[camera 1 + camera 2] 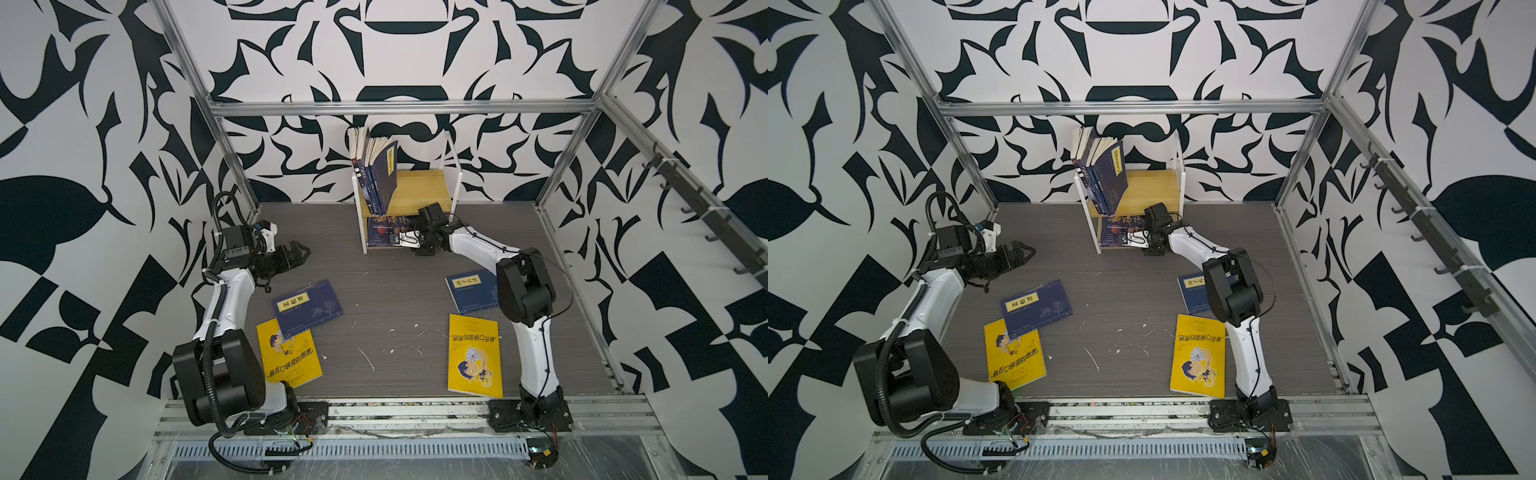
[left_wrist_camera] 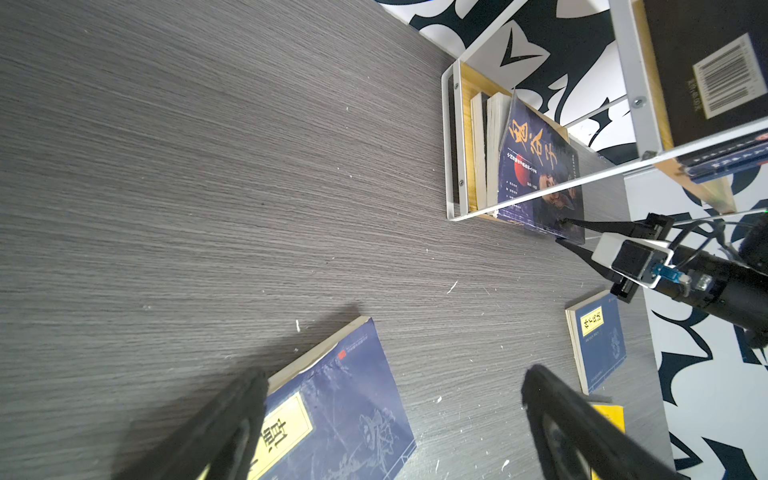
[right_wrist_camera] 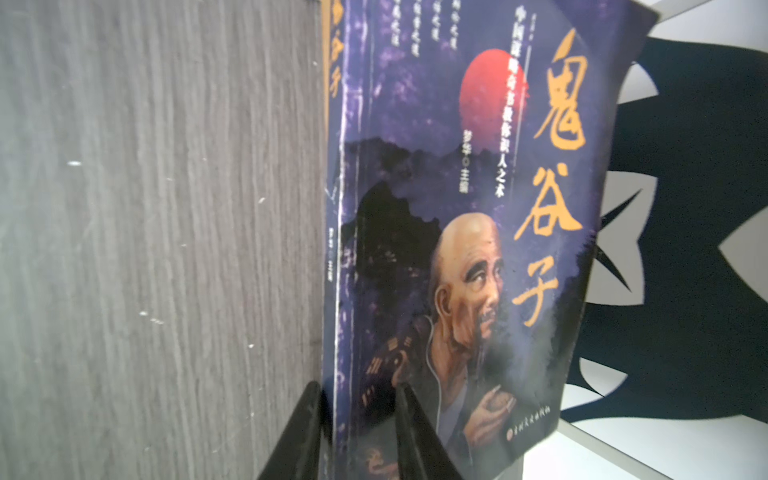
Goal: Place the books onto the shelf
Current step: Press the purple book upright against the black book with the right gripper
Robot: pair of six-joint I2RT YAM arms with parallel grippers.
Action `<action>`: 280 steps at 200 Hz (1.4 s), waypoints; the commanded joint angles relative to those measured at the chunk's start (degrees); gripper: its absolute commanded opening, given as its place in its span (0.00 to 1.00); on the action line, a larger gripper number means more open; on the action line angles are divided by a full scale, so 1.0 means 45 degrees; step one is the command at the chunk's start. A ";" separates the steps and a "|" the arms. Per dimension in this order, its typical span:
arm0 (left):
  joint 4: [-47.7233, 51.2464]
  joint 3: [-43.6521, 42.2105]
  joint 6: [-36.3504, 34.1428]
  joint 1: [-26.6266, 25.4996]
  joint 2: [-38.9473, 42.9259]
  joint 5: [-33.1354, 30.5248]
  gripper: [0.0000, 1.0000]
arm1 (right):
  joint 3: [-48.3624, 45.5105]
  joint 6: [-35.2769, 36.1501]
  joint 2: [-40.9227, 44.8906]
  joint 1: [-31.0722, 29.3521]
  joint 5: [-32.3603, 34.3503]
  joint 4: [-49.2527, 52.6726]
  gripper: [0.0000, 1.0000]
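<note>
The shelf (image 1: 419,187) (image 1: 1150,187) stands at the back of the table. Several navy books (image 1: 380,174) lean on its upper board. A dark book with a bald man's portrait (image 3: 457,270) (image 1: 384,232) stands leaning in the lower tier, and my right gripper (image 3: 359,390) (image 1: 401,240) is shut on its spine edge, one finger on each side. My left gripper (image 1: 305,251) (image 2: 390,382) hangs open and empty above the table at the left. Below it lies a navy book (image 1: 309,307) (image 2: 340,407), overlapping a yellow cartoon book (image 1: 289,353). Another navy book (image 1: 471,291) and another yellow book (image 1: 473,355) lie on the right.
The right arm's elbow (image 1: 523,286) hangs over part of the right navy book. Metal frame posts (image 1: 232,153) and patterned walls close in the table. More book pages (image 2: 482,149) stand in the lower tier beside the portrait book.
</note>
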State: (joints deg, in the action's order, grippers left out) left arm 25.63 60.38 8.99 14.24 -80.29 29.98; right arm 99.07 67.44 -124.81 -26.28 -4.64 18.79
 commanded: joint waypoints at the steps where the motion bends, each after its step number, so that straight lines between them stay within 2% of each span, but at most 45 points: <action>1: 0.0165 -0.0135 -0.0062 0.0061 0.0130 0.0160 1.00 | 0.0534 -0.0048 0.0032 -0.0012 0.0352 -0.0841 0.28; 117: 0.0166 -0.0116 -0.0012 0.0059 0.0031 0.0210 1.00 | 0.1154 -0.0162 -0.0310 0.0069 0.0395 -0.0688 0.27; 168: 0.0165 -0.0121 -0.0016 0.0059 0.0035 0.0214 1.00 | 0.1968 -0.1322 -0.0313 -0.0338 -0.1281 0.0440 0.41; 219: 0.0154 -0.0139 -0.0006 0.0056 0.0030 0.0213 1.00 | 0.2475 -0.1777 -0.0891 -0.0775 -0.1080 -0.0187 0.45; 256: 0.0152 -0.0145 -0.0129 0.0058 0.0055 0.0205 1.00 | 0.2323 -0.1937 -0.1053 -0.1034 -0.0705 -0.0792 0.52; 280: 0.0923 0.0320 -0.1474 0.0078 -0.0079 0.0066 1.00 | 0.1885 -0.1896 -0.0669 -0.1277 -0.0744 -0.0757 0.52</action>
State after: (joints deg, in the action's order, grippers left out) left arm 25.78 60.38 7.97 14.26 -80.31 29.98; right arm 107.92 60.10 -130.93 -31.07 -8.03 17.61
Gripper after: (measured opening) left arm 0.997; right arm 0.524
